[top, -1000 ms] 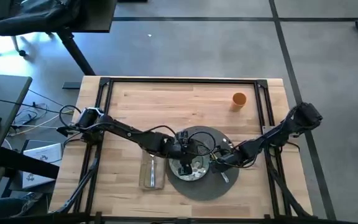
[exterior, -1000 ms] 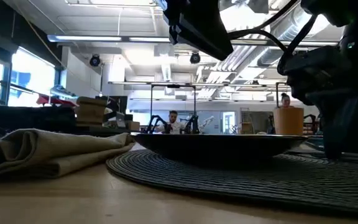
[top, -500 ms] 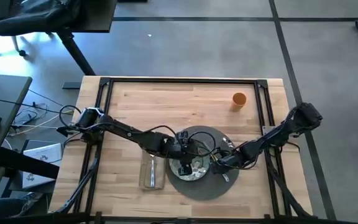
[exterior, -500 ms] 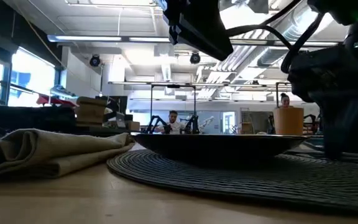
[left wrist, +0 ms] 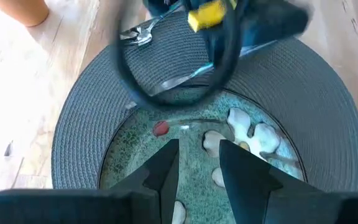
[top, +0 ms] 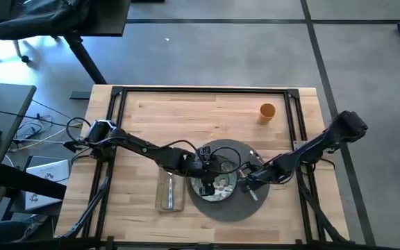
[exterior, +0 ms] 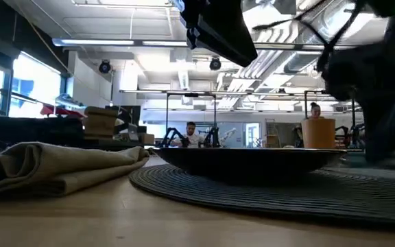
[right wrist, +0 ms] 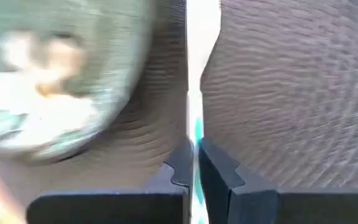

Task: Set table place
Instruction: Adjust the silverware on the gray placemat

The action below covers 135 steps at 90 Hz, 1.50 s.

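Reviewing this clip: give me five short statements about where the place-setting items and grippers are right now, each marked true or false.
1. The green floral plate sits on the round grey mat. True.
2. The orange cup stands on the mat. False: it stands on the bare table, away from the mat.
3. The beige napkin lies beside the mat. True.
4. The right gripper is wide open. False: it is shut on a thin piece of cutlery.
5. The left gripper hovers above the napkin. False: it is over the plate, fingers open.
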Available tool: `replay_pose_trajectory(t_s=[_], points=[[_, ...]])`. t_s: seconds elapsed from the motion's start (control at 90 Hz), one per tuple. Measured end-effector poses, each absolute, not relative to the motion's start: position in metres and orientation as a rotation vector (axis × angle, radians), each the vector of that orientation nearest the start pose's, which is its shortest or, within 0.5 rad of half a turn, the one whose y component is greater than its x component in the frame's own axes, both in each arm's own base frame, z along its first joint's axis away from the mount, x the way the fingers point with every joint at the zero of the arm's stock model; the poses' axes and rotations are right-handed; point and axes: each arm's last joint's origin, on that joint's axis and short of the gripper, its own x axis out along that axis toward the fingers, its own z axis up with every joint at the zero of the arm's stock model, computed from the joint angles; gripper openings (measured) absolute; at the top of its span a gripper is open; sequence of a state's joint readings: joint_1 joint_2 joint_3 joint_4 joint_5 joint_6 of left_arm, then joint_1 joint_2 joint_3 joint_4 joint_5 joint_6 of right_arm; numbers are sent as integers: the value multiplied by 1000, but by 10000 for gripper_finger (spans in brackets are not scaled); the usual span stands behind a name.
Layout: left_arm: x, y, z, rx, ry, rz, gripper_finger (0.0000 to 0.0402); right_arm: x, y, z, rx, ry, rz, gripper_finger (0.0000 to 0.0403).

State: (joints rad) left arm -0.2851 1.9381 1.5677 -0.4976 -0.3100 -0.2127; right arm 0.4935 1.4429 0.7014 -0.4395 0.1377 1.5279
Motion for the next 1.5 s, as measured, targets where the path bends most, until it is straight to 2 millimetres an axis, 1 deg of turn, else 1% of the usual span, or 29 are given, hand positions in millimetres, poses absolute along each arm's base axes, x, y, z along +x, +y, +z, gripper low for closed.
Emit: replay_pose_trajectory(t_s=[0.211,0.4,0.522,0.611,0.778,1.033,1.156,1.333,1.5], points=[[412,-112,244,61,822,93,97,198,106,182,960,1059,-524,2],[413,-112,245,73,811,84,97,189,103,197,952,1012,-490,1],[414,-112,246,69,796,71,97,189,102,199,937,988,-485,0],[414,-112,246,77,798,59,97,191,103,196,918,989,-485,0],[414,-113,246,75,801,54,97,195,106,186,794,975,-512,5],[411,-117,244,71,823,52,97,203,114,166,719,1026,-527,63],[407,-119,240,77,860,53,97,208,119,162,661,977,-497,75],[398,-116,214,40,928,89,97,219,124,153,586,984,-402,65],[392,-114,192,6,936,112,97,226,125,142,513,1005,-369,22]])
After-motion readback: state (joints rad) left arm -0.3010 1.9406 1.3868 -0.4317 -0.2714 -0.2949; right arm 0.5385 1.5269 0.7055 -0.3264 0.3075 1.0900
